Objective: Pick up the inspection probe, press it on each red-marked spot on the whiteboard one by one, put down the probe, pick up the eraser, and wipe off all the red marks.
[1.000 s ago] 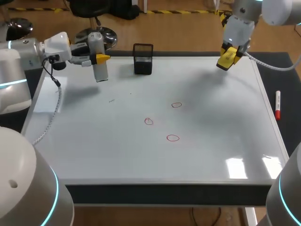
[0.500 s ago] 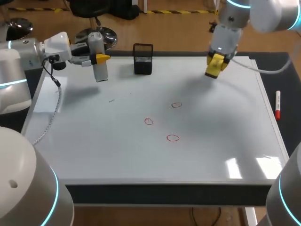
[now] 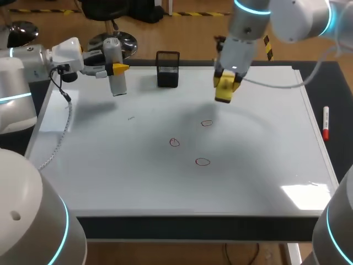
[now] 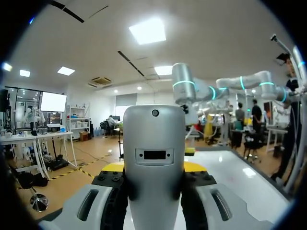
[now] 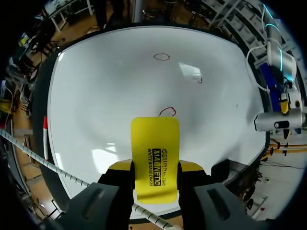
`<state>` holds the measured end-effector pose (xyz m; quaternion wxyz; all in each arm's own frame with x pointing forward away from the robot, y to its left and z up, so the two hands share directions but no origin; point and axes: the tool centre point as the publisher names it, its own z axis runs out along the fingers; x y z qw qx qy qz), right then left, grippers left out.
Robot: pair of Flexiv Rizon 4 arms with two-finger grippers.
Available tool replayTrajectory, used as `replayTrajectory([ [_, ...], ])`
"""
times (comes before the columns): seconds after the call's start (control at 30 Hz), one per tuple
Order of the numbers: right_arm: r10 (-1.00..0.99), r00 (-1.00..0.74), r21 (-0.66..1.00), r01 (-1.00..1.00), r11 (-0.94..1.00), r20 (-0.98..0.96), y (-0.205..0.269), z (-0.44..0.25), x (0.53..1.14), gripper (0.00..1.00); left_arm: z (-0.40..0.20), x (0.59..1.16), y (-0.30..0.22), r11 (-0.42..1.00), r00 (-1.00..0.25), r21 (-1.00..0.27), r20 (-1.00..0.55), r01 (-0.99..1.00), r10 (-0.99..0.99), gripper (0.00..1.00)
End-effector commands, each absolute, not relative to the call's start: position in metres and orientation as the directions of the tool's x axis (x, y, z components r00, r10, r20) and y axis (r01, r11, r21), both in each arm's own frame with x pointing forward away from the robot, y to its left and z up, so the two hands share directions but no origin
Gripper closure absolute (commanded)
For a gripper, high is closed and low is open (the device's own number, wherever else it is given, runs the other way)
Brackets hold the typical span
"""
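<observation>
Eraser [image 3: 223, 91] is clamped in my right gripper [image 5: 154, 168], hanging over the whiteboard [image 3: 138, 182] to the right of the black mesh cup [image 3: 167, 69], close above the farthest of three red marks [image 3: 207, 123]. None is wiped, so I'd judge the wiping is all to come. The probe [image 3: 115, 69] isn't down: my left gripper [image 4: 154, 168] grips it, left of the cup. The board is glossy and catching ceiling glare. A red marker [image 3: 325, 122] lies far right of the cup, off the board.

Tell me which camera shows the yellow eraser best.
The right wrist view: the eraser fills the foreground, clamped in the right end effector, broad yellow face plain. The head view shows only a small yellow block over the whiteboard. The left wrist view, filled by the grey probe, does not clearly show it.
</observation>
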<state>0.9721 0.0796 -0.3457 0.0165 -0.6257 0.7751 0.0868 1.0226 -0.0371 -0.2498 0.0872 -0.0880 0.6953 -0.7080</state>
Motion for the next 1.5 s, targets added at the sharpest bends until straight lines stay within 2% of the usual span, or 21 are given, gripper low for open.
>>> replayTrajectory([
  [0.03,-0.980,-0.172,0.102,-0.982,0.161,-0.103,0.103,-0.350,0.956,1.00,-0.249,1.024,-0.037,-0.018,-0.970,-1.000,0.004,0.000,-0.244,1.00],
  [0.43,-0.997,-0.042,0.122,-0.992,0.033,-0.068,0.164,-0.367,0.909,1.00,-0.249,1.024,-0.037,-0.018,-0.970,-1.000,0.004,0.000,-0.244,1.00],
  [1.07,-0.994,0.040,0.195,-0.979,-0.059,-0.101,0.255,-0.397,0.849,1.00,-0.249,1.024,-0.037,-0.018,-0.970,-1.000,0.004,0.000,-0.244,1.00],
  [1.5,-0.999,0.041,0.190,-0.981,-0.045,-0.026,0.269,-0.416,0.830,1.00,-0.249,1.024,-0.037,-0.018,-0.970,-1.000,0.004,0.000,-0.244,1.00],
])
